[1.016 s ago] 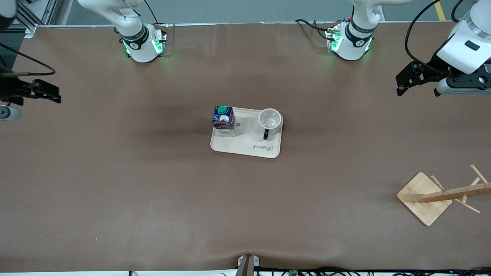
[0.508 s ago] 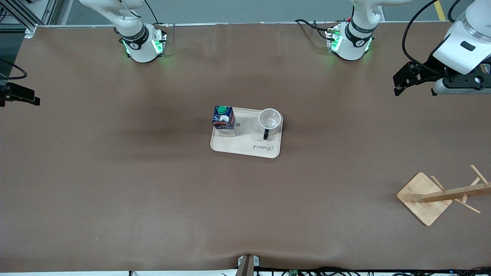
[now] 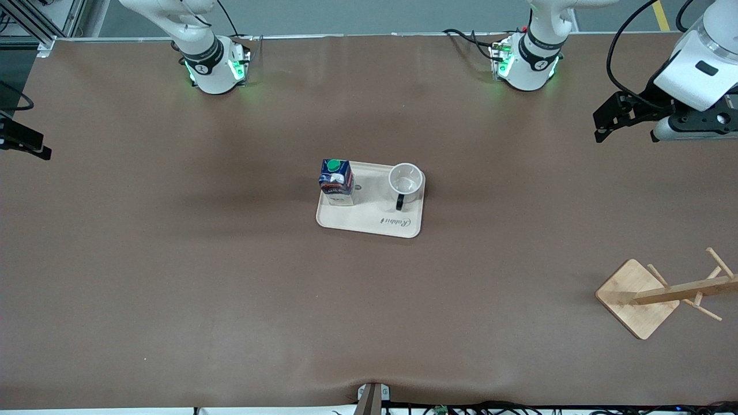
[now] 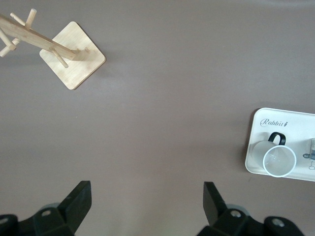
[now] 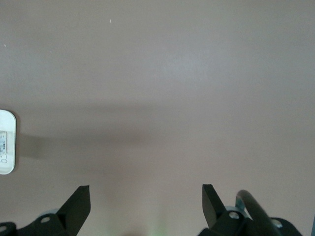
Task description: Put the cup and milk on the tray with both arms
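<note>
The cream tray lies in the middle of the table. The dark-blue milk stands upright on it at the right arm's end. The white cup stands upright on it at the left arm's end, its black handle toward the front camera. My left gripper is open and empty, up in the air over the left arm's end of the table. My right gripper is open and empty at the right arm's end, mostly out of the front view. The left wrist view shows the cup on the tray.
A wooden rack with pegs on a square base stands at the left arm's end, nearer to the front camera than the tray; it also shows in the left wrist view. The right wrist view shows bare brown table and the tray's edge.
My right gripper has drawn away from the tray toward the right arm's end of the table, mostly leaving the front view. My left gripper has barely shifted. Cup and milk have not moved.
</note>
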